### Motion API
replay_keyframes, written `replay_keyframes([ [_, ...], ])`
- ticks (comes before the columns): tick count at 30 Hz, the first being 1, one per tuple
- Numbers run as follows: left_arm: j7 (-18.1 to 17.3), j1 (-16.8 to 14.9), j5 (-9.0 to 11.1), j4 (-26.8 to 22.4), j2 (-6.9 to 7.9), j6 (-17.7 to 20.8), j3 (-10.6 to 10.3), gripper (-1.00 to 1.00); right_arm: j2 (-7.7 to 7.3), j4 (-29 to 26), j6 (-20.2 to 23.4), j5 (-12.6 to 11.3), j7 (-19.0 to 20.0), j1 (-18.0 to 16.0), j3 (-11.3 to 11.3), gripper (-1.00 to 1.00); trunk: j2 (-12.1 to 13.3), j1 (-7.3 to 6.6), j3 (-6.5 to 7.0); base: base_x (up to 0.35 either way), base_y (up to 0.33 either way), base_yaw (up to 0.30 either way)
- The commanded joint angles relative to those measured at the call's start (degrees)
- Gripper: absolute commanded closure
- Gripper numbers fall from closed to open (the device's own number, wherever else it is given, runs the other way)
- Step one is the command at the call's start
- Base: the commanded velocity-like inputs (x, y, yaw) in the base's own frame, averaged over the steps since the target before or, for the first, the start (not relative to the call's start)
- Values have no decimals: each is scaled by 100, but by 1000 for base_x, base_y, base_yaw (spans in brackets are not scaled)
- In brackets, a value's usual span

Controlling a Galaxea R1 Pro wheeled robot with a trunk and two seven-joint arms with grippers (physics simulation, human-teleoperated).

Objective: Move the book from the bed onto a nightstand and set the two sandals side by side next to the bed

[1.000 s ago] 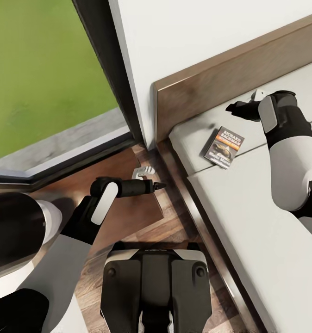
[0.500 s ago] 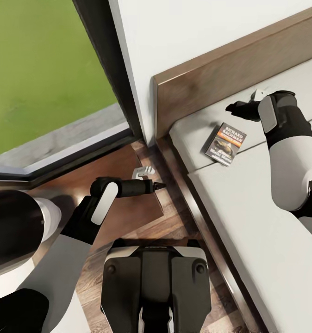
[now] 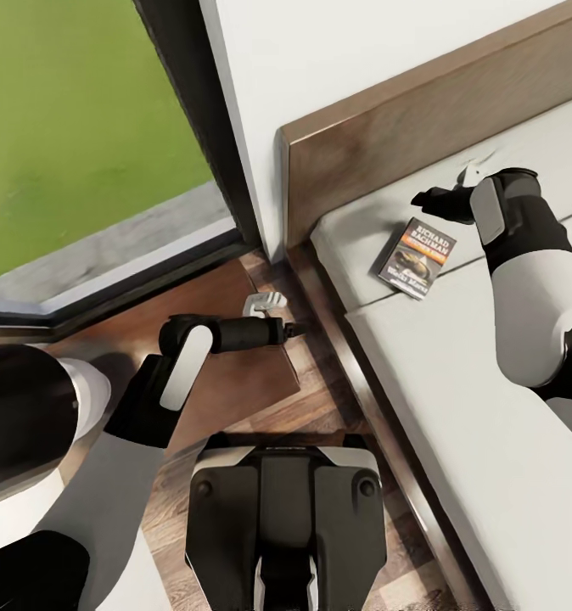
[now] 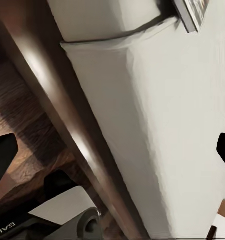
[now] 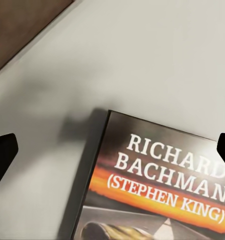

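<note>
The book [image 3: 416, 257] lies flat on the light-grey mattress of the bed [image 3: 456, 407], close to the dark wood headboard [image 3: 388, 136]. Its cover with white lettering and an orange band [image 5: 162, 185] sits under my right gripper [image 5: 112, 150]. That right gripper [image 3: 445, 191] hovers open just beyond the book, with nothing between its fingers. My left gripper [image 3: 282, 318] is open and empty above the nightstand [image 3: 243, 382], pointing toward the bed. A corner of the book [image 4: 195, 12] appears past my left gripper [image 4: 112, 155]. The sandals are out of view.
A tall dark-framed window [image 3: 176, 119] with green lawn behind it stands left of the headboard. The bed's wood frame [image 3: 354, 373] runs along a narrow strip of plank floor [image 3: 320, 416] beside the nightstand. My own base [image 3: 286, 526] is in the lower middle.
The whole picture has slid slightly, so the camera moved. Against the bed, my right gripper stands a little nearer the book. The book lies where it was.
</note>
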Motion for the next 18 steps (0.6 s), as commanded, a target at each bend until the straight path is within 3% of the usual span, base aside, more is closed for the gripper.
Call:
replay_keyframes([
  [1, -58, -2, -53, -185, -26, 197, 15, -100, 2, -2, 19, -53, -32, -3, 1, -100, -9, 3, -15, 0, 0, 0],
  [18, -66, -54, 30, -763, -117, 256, 25, -100, 8, 10, -34, -53, -32, -2, 10, -100, -9, 3, -172, 0, 0, 0],
])
